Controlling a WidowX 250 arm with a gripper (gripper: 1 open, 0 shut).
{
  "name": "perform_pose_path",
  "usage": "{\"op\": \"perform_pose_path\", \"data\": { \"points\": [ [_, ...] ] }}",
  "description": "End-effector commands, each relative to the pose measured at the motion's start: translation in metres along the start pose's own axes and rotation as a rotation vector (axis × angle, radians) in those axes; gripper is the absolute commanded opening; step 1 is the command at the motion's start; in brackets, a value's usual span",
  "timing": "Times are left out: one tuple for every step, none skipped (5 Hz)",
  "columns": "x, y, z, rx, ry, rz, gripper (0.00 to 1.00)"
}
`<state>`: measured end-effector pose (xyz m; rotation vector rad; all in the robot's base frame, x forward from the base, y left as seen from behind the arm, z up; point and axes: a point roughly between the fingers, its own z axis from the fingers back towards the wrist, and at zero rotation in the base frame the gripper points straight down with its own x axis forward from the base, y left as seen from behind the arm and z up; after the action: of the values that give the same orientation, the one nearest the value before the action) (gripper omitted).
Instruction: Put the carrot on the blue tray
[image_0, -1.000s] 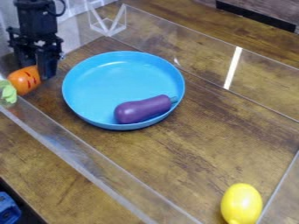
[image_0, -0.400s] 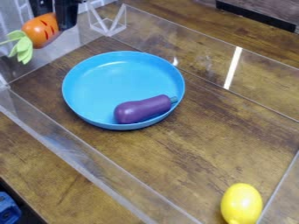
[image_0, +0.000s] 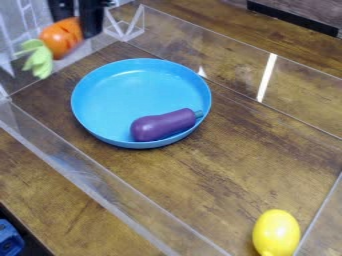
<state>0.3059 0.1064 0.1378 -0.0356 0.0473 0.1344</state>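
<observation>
The carrot (image_0: 58, 38), orange with a pale green leafy top hanging down to the left, is lifted above the table at the upper left. My gripper (image_0: 70, 26) comes down from the top edge and is shut on the carrot's right end; most of the hand is cut off by the frame. The blue tray (image_0: 110, 95), a wide round dish, lies on the wooden table just right of and below the carrot. The carrot hangs beyond the tray's upper-left rim, not over it.
A purple eggplant (image_0: 164, 123) lies inside the tray near its right rim. A yellow lemon (image_0: 277, 233) sits at the bottom right. Clear plastic walls (image_0: 80, 165) fence the work area.
The gripper has lifted the carrot off the table at the left and carried it up and to the right, closer to the tray. Eggplant and lemon have not moved.
</observation>
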Motion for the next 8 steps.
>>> {"op": "perform_pose_path", "data": {
  "points": [
    [0.018,-0.03,0.021,0.001,-0.084,0.025,0.0],
    [0.033,-0.04,0.009,-0.013,-0.092,0.063,0.0],
    [0.037,-0.035,-0.018,-0.012,-0.07,0.051,0.0],
    [0.039,-0.03,-0.051,0.007,-0.053,0.043,0.0],
    [0.043,-0.037,-0.06,0.019,-0.043,0.021,0.0],
    [0.045,-0.045,-0.064,0.018,-0.026,0.003,1.0],
    [0.041,-0.038,-0.071,0.001,-0.017,0.058,1.0],
    [0.038,-0.03,-0.079,-0.007,-0.011,0.116,1.0]
  ]
}}
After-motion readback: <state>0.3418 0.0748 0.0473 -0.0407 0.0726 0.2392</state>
